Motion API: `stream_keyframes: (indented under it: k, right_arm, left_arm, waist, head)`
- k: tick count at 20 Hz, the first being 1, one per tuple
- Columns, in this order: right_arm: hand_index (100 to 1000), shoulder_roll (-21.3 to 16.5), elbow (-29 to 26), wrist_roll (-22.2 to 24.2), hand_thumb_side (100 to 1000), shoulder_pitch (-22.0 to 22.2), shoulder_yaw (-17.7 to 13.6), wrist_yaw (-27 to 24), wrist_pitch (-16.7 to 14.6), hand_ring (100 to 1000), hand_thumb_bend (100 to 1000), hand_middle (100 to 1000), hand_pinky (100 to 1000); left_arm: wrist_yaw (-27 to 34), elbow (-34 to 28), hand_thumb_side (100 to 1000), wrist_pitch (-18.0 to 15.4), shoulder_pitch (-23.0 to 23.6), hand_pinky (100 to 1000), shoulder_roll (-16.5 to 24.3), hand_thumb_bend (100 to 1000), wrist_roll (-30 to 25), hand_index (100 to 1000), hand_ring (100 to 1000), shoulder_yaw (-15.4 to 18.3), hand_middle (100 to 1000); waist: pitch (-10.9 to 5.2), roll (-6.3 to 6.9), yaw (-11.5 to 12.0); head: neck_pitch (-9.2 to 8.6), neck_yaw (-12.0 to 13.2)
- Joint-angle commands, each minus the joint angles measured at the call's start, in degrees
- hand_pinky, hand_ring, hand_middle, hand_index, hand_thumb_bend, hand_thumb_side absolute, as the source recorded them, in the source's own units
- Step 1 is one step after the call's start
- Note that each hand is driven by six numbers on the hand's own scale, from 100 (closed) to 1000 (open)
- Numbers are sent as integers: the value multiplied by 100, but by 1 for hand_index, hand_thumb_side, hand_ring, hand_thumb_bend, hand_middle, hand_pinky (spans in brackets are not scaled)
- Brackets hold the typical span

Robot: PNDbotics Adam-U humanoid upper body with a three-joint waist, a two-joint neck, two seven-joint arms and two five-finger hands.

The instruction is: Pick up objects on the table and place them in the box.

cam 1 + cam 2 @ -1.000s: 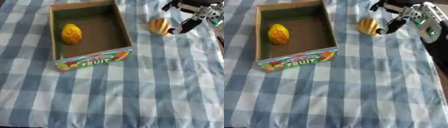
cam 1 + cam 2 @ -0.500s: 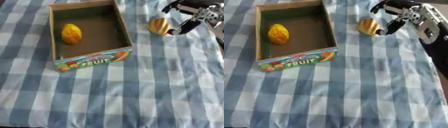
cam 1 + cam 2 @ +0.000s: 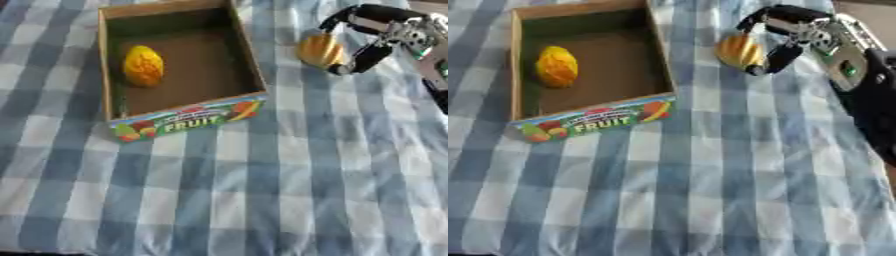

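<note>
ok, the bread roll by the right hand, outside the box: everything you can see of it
The bread roll is a rounded golden-brown piece with darker stripes across its crust, smooth-looking; what kind I cannot tell. It sits on the blue-and-white checked cloth, to the right of the box and clear of its wall. The right hand is curled round it: fingers arch over its top and far side, the thumb reaches down its right side. It is not lifted off the cloth.
</note>
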Motion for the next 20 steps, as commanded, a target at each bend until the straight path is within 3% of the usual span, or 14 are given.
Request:
stream_keyframes:
  k: [1, 3, 8, 14, 16, 18, 20]
  right_arm:
    - [886, -47, 207, -43, 150, -138, -77, 194, -23, 1000, 430, 786, 891]
    - [866, -13, 298, -71, 144, -151, -98, 244, -57, 1000, 401, 763, 888]
    - [801, -17, 227, -156, 100, -157, -122, 81, -34, 982, 212, 696, 878]
    - [759, -127, -108, -78, 100, -162, -102, -232, 118, 960, 135, 649, 872]
    - [756, -162, -211, -16, 101, -165, -104, -323, 160, 955, 159, 642, 870]
    - [760, -200, -282, 44, 189, -173, -102, -398, 218, 952, 185, 647, 869]
    - [758, -221, -307, 82, 253, -188, -115, -470, 306, 950, 154, 645, 868]
  left_arm:
    - [6, -91, 400, -6, -78, 783, 62, 329, -10, 914, 864, 0, 812]
    - [8, -91, 402, -4, -79, 783, 58, 327, -10, 914, 864, -2, 812]
    - [12, -91, 403, 1, -69, 783, 58, 326, -15, 914, 864, -7, 813]
    - [9, -91, 401, 9, -54, 783, 76, 328, -16, 914, 864, -5, 813]
    - [8, -91, 399, 10, -50, 783, 84, 330, -16, 914, 864, -5, 813]
    - [7, -91, 399, 12, -44, 783, 93, 330, -15, 914, 864, -5, 813]
    - [6, -91, 398, 16, -40, 783, 99, 330, -18, 914, 864, -8, 813]
  waist:
    - [-93, 42, 5]
    - [-84, 46, 1]
    - [-81, 50, -19]
    - [-103, 35, -37]
    - [-114, 29, -44]
    - [-125, 23, -50]
    - [-133, 20, -54]
  head:
    - [-81, -15]
    - [-77, -8]
    - [-49, 5]
    - [-30, 19]
    - [-27, 28]
    - [-31, 29]
    - [-40, 24]
